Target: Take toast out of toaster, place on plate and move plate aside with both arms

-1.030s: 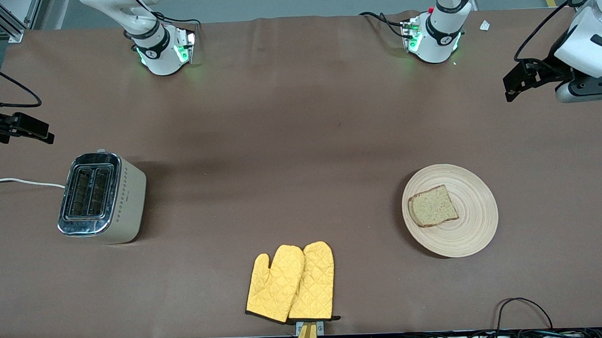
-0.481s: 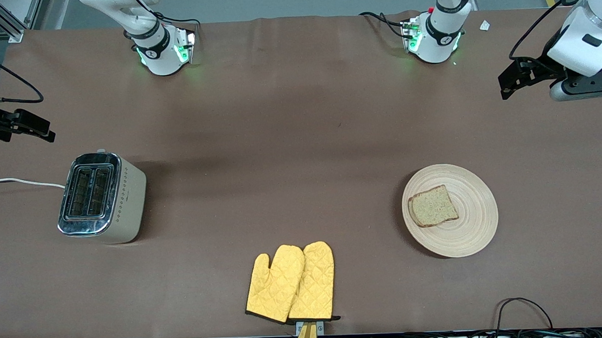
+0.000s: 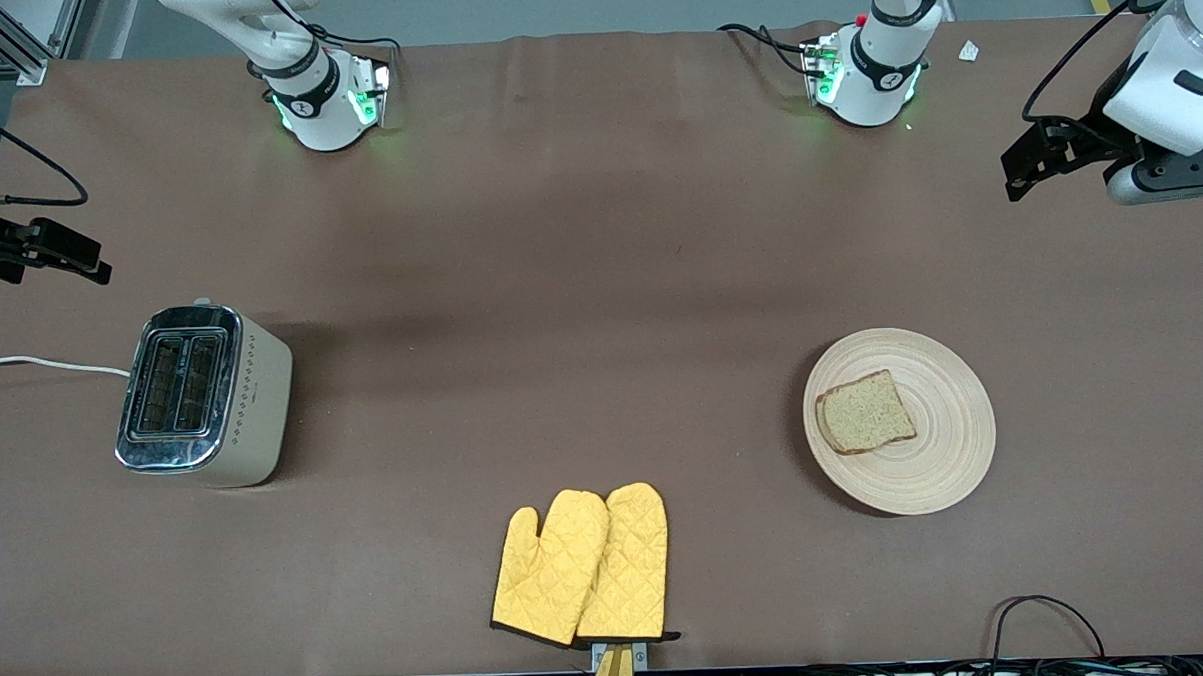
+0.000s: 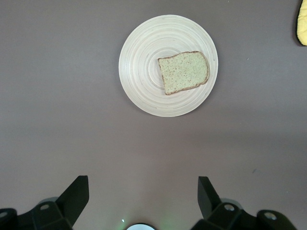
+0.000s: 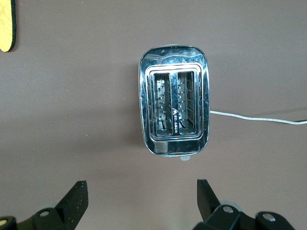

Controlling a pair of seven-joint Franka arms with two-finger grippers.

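With the thin brown-crusted toast slice (image 3: pixel 864 412) on it, the round light-wood plate (image 3: pixel 951 461) looks light, stiff, best pinched at its rim; left gripper (image 4: pixel 143 194) and right gripper (image 5: pixel 141 199) hang apart, empty.

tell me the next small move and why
Probably bring both open hands, left and right, down toward the plate: the toast already lies on it, the toaster slots look empty, and both hands are up, holding nothing.
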